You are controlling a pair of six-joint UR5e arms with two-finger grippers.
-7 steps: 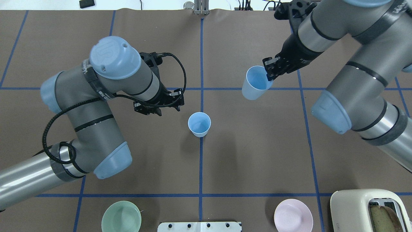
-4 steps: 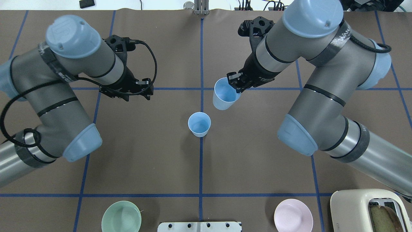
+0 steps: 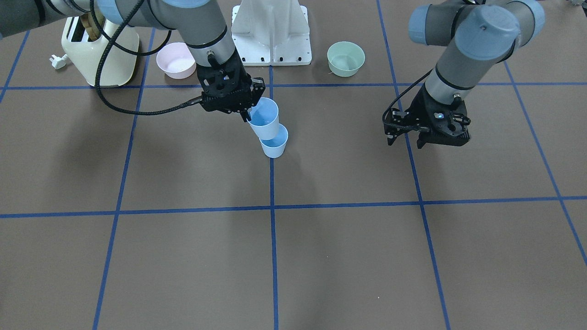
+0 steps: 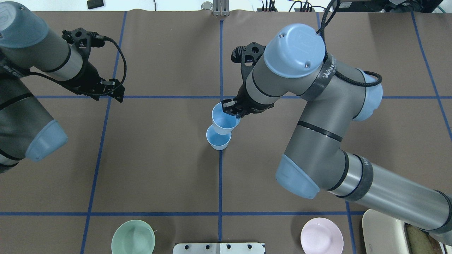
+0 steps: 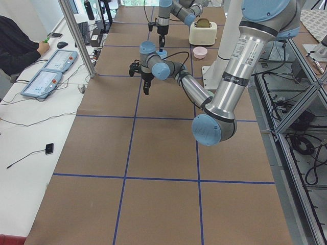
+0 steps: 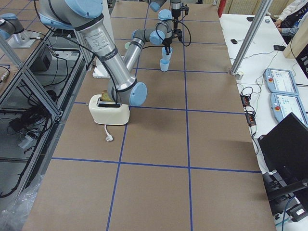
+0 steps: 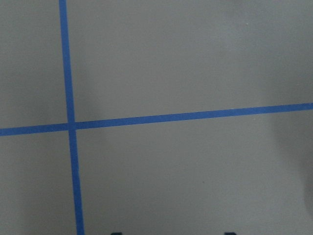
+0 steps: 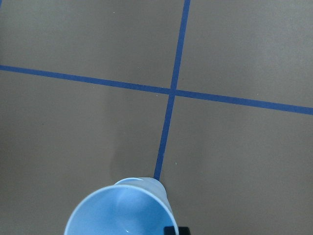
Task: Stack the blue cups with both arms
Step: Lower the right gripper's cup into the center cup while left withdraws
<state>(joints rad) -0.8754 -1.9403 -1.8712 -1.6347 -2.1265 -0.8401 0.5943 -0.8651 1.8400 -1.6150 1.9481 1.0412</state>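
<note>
Nesting approach: upper blue cup (image 4: 225,121) clamped by its rim in right gripper (image 4: 233,110), tilted, base at mouth of lower blue cup (image 4: 218,141) standing mid table (image 4: 159,169), ready for dropping in. Left gripper (image 4: 110,92) spread apart, empty, well left, out of the way.

Both arms are showing grey tubular links, rounded pale-blue joint caps and thin black rings at the seams. The right arm (image 4: 317,141) is wearing a black band (image 4: 324,78) with white lettering, and two small screws are sitting on its big cap (image 4: 295,49) at roughly 11 and 5 o'clock. A ribbed black cable (image 4: 123,67) is looping off the left arm (image 4: 46,58), beside its black wrist hardware.
</note>
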